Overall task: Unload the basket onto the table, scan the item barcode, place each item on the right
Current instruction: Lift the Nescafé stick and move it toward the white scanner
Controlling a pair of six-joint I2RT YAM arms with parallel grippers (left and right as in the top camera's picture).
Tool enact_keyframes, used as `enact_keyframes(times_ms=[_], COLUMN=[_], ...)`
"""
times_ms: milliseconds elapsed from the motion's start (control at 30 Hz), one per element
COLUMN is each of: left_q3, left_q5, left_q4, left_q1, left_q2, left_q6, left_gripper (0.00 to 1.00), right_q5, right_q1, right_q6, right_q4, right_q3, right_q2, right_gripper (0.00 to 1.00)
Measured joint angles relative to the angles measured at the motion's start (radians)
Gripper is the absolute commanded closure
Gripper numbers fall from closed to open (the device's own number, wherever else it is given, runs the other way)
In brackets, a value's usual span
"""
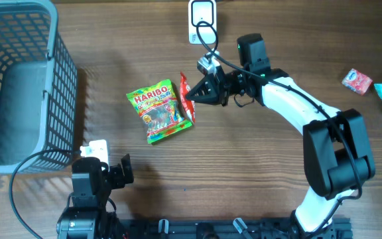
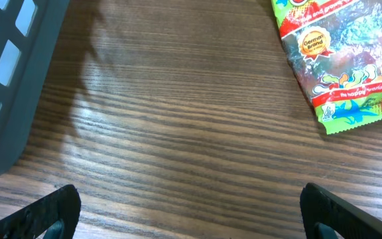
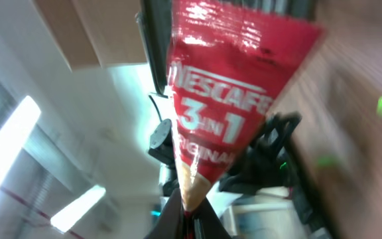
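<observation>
- Right gripper (image 1: 196, 91) is clamped on the Nescafé 3-in-1 sachet (image 1: 189, 109), pinching its edge. The sachet is held on edge, seemingly clear of the table, just beside the Haribo bag (image 1: 159, 109).
- Left gripper (image 2: 191, 216) has its jaws wide apart w/ nothing in them, low over bare wood near the basket (image 1: 58, 99), well apart from the sachet.
- Sachet's long axis runs far-to-near edge in the overhead view. A white corded device (image 1: 202, 20), prob. the scanner, sits near its far end, so we judge the R arm nearer.

Overhead looks down; wrists close, right seemingly upturned against sachet (image 3: 221, 99).
</observation>
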Motion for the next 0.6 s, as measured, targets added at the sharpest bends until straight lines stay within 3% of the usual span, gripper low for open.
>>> enact_keyframes(times_ms=[167,267,367,433,533,600], left_q3=[0.000,0.000,0.000,0.000,0.000,0.000], left_q5=[0.000,0.000,0.000,0.000,0.000,0.000], left_q4=[0.000,0.000,0.000,0.000,0.000,0.001], left_q1=[0.000,0.000,0.000,0.000,0.000,0.000], left_q2=[0.000,0.000,0.000,0.000,0.000,0.000], left_q6=[0.000,0.000,0.000,0.000,0.000,0.000], left_gripper=[0.00,0.00,0.00,0.00,0.00,0.00], right_q5=[0.000,0.000,0.000,0.000,0.000,0.003], right_q1=[0.000,0.000,-0.001,-0.003,-0.003,-0.007], right_q6=[-0.018,0.206,0.578,0.753,0.996,1.086], right_q4=[0.276,0.290,0.290,0.293,0.269,0.186], right_q3=[0.003,0.004,0.003,0.003,0.003,0.004], right_q2=[0.004,0.004,0.004,0.004,0.004,0.004], right_gripper=[0.96,0.96,0.96,0.96,0.96,0.96])
